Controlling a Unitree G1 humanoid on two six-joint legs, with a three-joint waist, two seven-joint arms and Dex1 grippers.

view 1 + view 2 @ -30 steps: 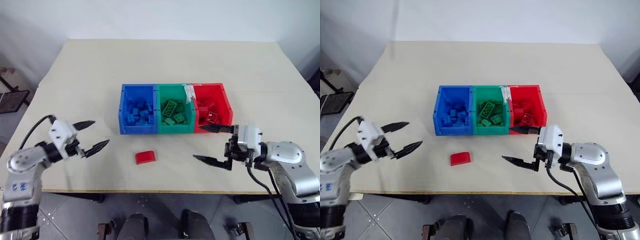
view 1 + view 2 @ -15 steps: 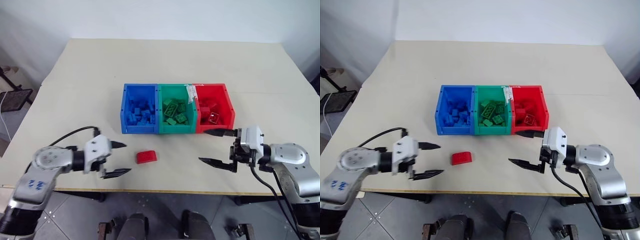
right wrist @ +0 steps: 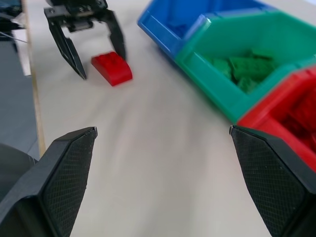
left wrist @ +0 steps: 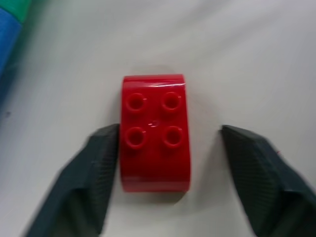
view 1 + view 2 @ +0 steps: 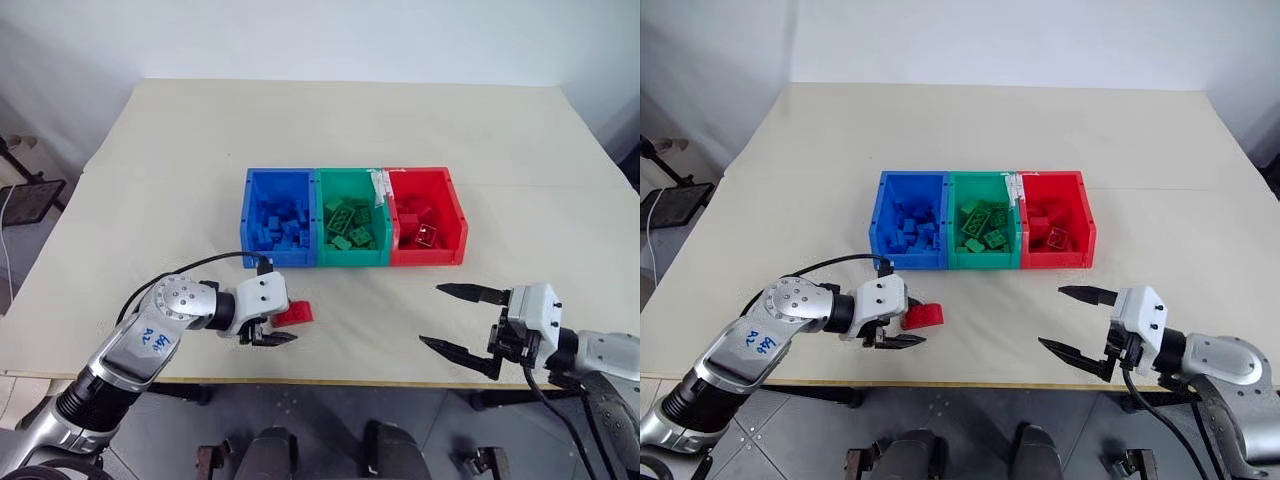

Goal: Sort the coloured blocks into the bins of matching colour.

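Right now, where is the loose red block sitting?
In the head views the red block lies on the table in front of the blue bin, on the robot's left, between the fingers of the left gripper.

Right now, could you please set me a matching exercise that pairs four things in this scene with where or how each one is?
Things:
1. loose red block
2. blue bin
3. red bin
4. right end effector

Places or states:
A. the row's end on the robot's right
B. wide open above bare table
C. on the table between the left end effector's fingers
D. the row's end on the robot's left

Pairs: 1-C, 2-D, 3-A, 4-B
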